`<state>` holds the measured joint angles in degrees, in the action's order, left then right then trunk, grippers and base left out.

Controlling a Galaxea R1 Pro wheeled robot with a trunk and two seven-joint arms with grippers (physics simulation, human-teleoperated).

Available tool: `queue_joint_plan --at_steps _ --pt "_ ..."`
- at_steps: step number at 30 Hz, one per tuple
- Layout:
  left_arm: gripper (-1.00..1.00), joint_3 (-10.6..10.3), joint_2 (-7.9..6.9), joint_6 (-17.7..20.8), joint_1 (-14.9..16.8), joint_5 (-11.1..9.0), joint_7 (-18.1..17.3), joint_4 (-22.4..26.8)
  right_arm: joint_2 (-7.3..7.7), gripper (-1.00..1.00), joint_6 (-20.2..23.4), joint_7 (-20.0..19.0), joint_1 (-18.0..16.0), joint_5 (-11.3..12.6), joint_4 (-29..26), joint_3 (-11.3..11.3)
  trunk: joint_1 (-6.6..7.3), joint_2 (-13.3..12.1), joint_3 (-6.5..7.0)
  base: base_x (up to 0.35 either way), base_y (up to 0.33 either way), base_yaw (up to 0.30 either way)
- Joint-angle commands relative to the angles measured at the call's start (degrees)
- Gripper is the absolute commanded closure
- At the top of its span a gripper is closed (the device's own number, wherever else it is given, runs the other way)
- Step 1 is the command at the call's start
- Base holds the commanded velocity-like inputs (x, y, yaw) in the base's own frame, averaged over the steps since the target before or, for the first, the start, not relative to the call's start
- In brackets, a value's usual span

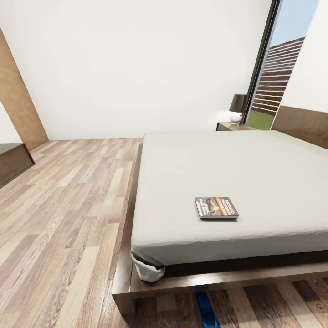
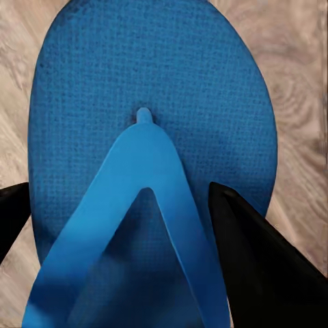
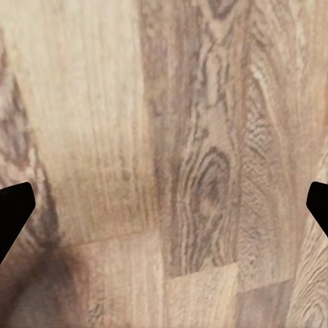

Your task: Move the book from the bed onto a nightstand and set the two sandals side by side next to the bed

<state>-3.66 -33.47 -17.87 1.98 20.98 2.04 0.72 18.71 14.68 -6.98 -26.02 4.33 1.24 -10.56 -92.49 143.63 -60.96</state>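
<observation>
Right now the book [image 1: 217, 207] lies on my bed [image 1: 255, 173] near its foot edge. One sandal [image 2: 147, 171] sits between my left gripper's [image 2: 123, 239] spread fingers, another at six o'clock; right gripper [image 3: 164, 212] gapes over floor [image 3: 171, 137].

Plain light-grey mattress [image 1: 237, 173] on a dark brown wood bed frame [image 1: 132, 282]. The thin paperback book [image 1: 217, 207] has a dark grey cover, an orange band and white lettering. Between the black fingers [image 2: 256, 263] of the left gripper [image 2: 116, 225]: a bright blue flip-flop sandal [image 2: 150, 89] with a fine dotted texture. Brown and beige grained wood-plank floor [image 3: 171, 137]. White walls [image 1: 136, 59].
</observation>
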Motion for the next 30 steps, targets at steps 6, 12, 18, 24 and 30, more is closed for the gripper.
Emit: queue_joint_plan --at_steps 6,12,18,24,30 --pt "1.0 -0.42 -2.16 -0.26 0.04 20.29 -4.51 -0.08 0.03 -1.0 0.08 -0.22 -0.08 0.49 0.22 -0.44 0.01 0.02 -0.05 0.0 0.0 0.0" --pt "1.0 -0.44 -2.82 -0.71 0.11 35.35 -9.57 0.07 0.08 -1.0 0.08 -0.22 -0.09 0.47 0.38 -0.43 0.01 0.02 -0.05 0.0 0.0 0.0" --pt "1.0 -1.95 -2.89 -2.22 0.05 45.09 -10.41 0.1 0.24 -1.0 0.08 -0.22 -0.09 0.46 0.37 -0.43 0.01 0.02 -0.05 0.0 0.0 0.0" --pt "1.0 -8.52 -2.96 -2.43 0.08 57.58 -10.27 0.1 0.34 -1.0 0.08 -0.22 -0.09 0.49 0.23 -0.43 0.01 0.02 -0.05 0.0 0.0 0.0" --pt "1.0 -12.0 -2.96 -2.35 0.12 65.5 -10.54 0.25 0.47 -1.0 0.08 -0.22 -0.08 0.43 0.35 -0.43 0.01 0.02 -0.05 0.0 0.0 0.0"
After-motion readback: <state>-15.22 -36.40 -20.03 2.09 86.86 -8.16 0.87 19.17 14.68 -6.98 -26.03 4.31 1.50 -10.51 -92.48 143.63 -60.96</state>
